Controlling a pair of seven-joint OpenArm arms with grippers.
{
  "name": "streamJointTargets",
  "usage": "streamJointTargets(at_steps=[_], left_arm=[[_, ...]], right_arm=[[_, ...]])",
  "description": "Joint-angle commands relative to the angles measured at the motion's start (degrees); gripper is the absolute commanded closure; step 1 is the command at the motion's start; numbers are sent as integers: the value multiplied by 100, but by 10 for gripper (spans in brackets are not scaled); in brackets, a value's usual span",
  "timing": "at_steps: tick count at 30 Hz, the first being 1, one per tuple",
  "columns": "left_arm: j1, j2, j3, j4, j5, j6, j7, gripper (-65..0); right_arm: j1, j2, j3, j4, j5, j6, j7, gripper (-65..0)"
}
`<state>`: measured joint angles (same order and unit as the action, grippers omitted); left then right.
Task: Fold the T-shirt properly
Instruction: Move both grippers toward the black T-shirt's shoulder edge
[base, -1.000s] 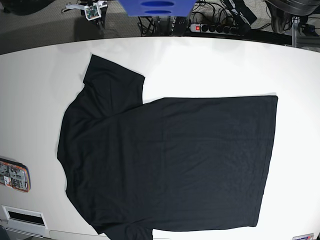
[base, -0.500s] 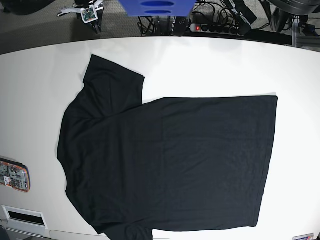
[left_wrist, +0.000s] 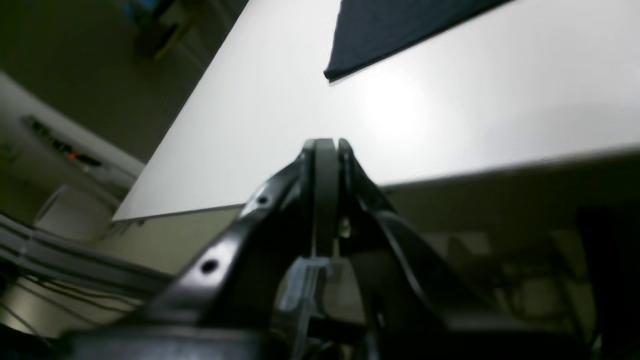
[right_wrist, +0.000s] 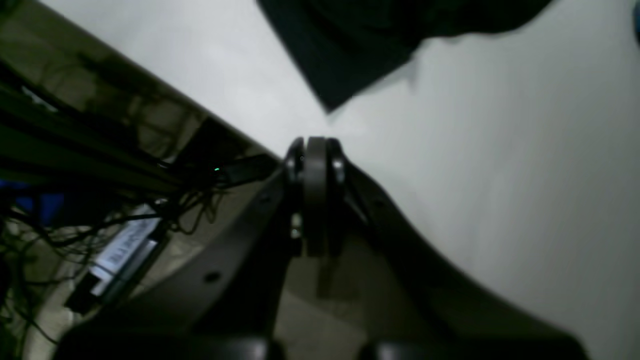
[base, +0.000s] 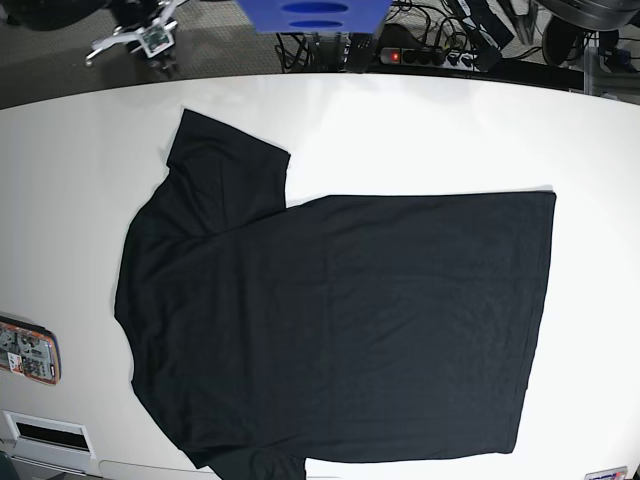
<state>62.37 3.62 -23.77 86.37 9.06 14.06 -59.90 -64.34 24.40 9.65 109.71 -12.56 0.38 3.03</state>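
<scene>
On the white table (base: 420, 130) the T-shirt (base: 340, 320) is spread flat and unfolded, ready for a first fold, while the left gripper (left_wrist: 325, 150) and right gripper (right_wrist: 314, 150) are kept off its edge, jaws closed and empty.

No text, brand, number or sign can be made out with any certainty. A pale label (right_wrist: 122, 245) lies among the cables well to the left of and below the right gripper's fingertips (right_wrist: 315, 150); it carries a row of dark letters, but they are too blurred to read. At the table's left edge in the base view, an orange-rimmed device (base: 28, 352) has small printed markings on its face, too small to read. The T-shirt (base: 340, 320) bears no visible print.
</scene>
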Motion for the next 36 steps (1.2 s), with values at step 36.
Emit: streamJointTargets(at_steps=[36], left_arm=[[-703, -674, -362, 2295, 2342, 22, 2240, -197]], right_arm=[[1084, -177, -11, 286, -2151, 1, -887, -245]])
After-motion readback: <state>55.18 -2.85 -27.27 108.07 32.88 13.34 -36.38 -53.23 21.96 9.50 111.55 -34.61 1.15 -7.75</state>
